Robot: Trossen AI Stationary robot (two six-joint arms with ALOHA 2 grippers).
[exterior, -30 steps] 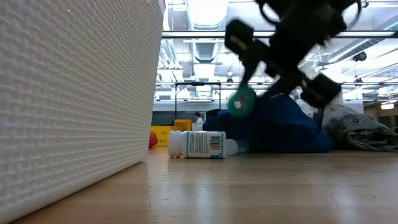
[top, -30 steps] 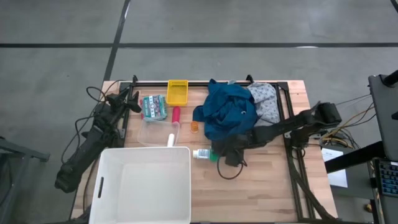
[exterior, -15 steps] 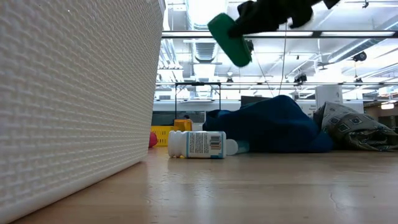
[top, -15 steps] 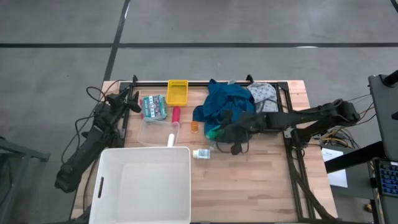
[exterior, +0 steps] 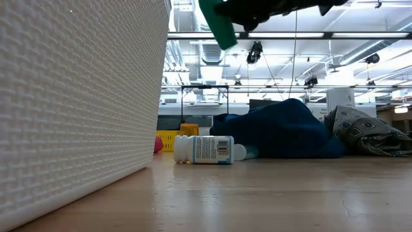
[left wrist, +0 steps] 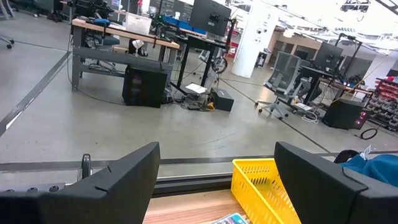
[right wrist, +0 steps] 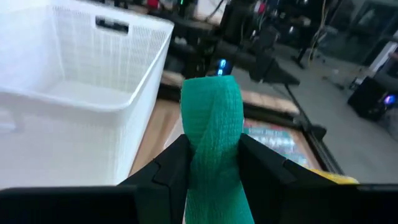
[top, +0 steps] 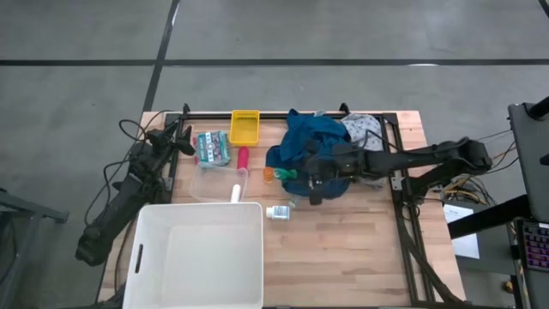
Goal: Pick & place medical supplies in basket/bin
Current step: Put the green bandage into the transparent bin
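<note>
The white tub [top: 197, 257] sits at the near edge of the worktop [top: 343, 249], with a white bottle [top: 278, 212] lying just beside its far right corner. Above the worktop, in front of the blue garment [top: 313, 146], the right pincer [top: 296, 178] grips a green bandage roll [right wrist: 211, 124] between its fingers. The left pincer [left wrist: 214, 171] waits open at the far left, near the yellow basket [top: 244, 127].
</note>
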